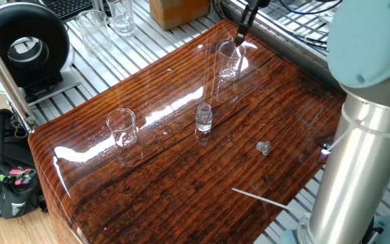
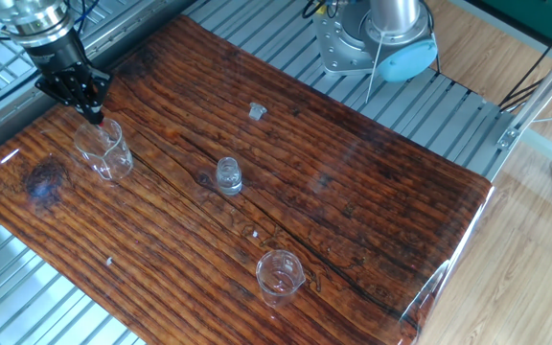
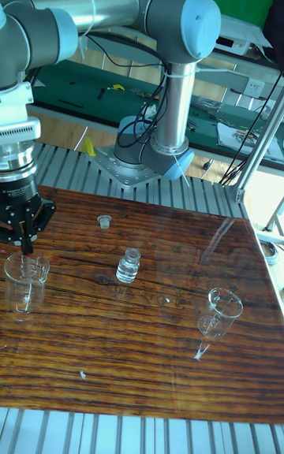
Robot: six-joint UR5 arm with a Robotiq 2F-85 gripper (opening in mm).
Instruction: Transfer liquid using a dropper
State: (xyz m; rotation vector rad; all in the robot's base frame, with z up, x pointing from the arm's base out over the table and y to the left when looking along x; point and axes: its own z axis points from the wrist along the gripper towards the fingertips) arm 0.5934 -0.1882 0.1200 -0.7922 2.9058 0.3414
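Observation:
My gripper (image 2: 94,113) hangs over the far corner of the table, shut on the dropper. Its dark fingers hide all but the red lower end of the bulb. Below it a faint thin tube (image 3: 31,268) shows, reaching down into the clear glass beaker (image 1: 226,71) directly below the gripper (image 1: 241,35). A small clear vial (image 1: 204,119) stands open mid-table and seems to hold a little clear liquid. Its cap (image 1: 263,147) lies apart, nearer the arm's base. No liquid can be made out in the beaker (image 3: 24,284).
A low empty beaker (image 1: 122,127) stands toward the opposite end of the wooden table (image 1: 181,183). A thin white strip (image 1: 259,198) juts over the table edge near the arm's column (image 1: 357,156). More glassware (image 1: 107,20) and a black device (image 1: 26,44) sit off the table.

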